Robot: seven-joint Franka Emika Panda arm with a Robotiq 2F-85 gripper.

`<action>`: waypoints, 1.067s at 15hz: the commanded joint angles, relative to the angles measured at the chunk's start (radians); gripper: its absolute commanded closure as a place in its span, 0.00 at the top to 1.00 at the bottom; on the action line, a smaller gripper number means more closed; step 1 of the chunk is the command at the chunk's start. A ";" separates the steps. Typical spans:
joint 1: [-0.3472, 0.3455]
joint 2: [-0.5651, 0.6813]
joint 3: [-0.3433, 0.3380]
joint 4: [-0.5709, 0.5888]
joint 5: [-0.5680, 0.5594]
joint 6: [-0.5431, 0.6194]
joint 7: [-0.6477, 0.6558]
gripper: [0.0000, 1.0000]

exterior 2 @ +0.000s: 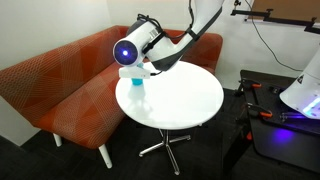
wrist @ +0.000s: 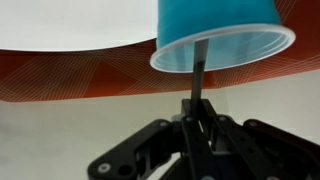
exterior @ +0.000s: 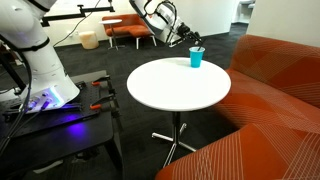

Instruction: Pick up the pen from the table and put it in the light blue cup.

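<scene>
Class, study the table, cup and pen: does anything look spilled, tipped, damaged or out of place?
Nothing stands out. The light blue cup stands upright near the edge of the table, and the gripper holds the pen at its mouth. The cup only looks inverted in the wrist view.

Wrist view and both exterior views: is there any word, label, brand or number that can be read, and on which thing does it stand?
No text can be read.
The light blue cup is plain in the wrist view.
The pen and the hand show no legible mark.
In an exterior view, the table shows no writing, and things on the dark bench are too small and blurred to read.
</scene>
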 commanded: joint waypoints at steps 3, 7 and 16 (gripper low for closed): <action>-0.003 0.039 0.006 0.055 0.028 -0.021 -0.044 0.03; 0.000 0.055 0.003 0.067 0.037 -0.024 -0.045 0.19; 0.017 0.040 0.000 0.055 0.027 -0.017 -0.025 0.88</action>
